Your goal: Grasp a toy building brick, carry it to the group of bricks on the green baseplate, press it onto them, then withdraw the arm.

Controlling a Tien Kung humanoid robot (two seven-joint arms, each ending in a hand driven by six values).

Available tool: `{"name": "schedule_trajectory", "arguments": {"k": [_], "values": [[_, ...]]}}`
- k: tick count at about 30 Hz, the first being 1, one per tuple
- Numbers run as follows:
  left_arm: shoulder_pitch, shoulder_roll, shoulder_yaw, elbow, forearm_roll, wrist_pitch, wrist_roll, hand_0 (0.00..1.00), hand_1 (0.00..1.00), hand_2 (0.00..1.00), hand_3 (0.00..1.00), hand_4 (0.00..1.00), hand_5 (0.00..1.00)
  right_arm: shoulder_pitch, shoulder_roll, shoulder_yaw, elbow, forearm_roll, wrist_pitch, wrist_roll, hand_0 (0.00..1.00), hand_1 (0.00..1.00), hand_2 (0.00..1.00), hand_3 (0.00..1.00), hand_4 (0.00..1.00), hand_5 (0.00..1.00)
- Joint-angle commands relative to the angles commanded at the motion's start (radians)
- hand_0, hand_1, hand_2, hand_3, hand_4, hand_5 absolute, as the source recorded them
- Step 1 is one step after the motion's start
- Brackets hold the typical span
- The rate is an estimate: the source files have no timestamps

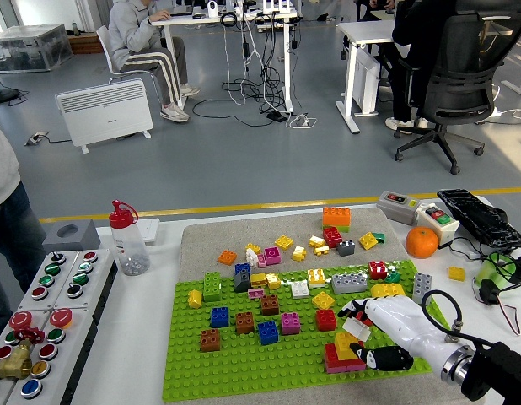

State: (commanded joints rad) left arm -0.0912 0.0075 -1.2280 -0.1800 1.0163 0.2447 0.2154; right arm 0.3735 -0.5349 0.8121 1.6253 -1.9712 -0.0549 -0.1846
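While the white table (142,337) carries the whole layout, the green baseplate (244,363) takes up its near middle, a flat studded sheet of hard plastic lying over a grey mat (210,232) whose far half is strewn with loose bricks. Near the baseplate's near right corner stands a small stack of bricks (343,354), red and pink at the bottom with yellow on top, blocky, glossy and knobbed. Over it reaches the right hand (374,333), a smooth white shell with black joints; its fingers are curled, and a small white brick (356,328) sits at the fingertips just above and to the right of the stack, tilted, not yet seated, so far as I can judge. Whether the fingers pinch it firmly or merely rest on it I cannot tell for certain, though it looks held. The risk from here is a skewed press: a tilted brick would not meet the studs squarely, so it could jam on one edge, pop sideways out of the slick fingers, or push the light stack off its footing. Pulling back too soon might also drag the brick away. No left hand appears.
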Motion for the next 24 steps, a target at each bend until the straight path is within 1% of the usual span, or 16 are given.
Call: {"name": "schedule_trajectory", "arguments": {"k": [24], "values": [[-0.001,0.0,0.0,0.0,0.001,0.0,0.001,0.664,0.611,0.565,0.443,0.243,0.998,-0.01,-0.007,0.007,0.033,0.0,-0.012,0.01,0.56,0.661,0.706,0.706,0.665,0.182]]}}
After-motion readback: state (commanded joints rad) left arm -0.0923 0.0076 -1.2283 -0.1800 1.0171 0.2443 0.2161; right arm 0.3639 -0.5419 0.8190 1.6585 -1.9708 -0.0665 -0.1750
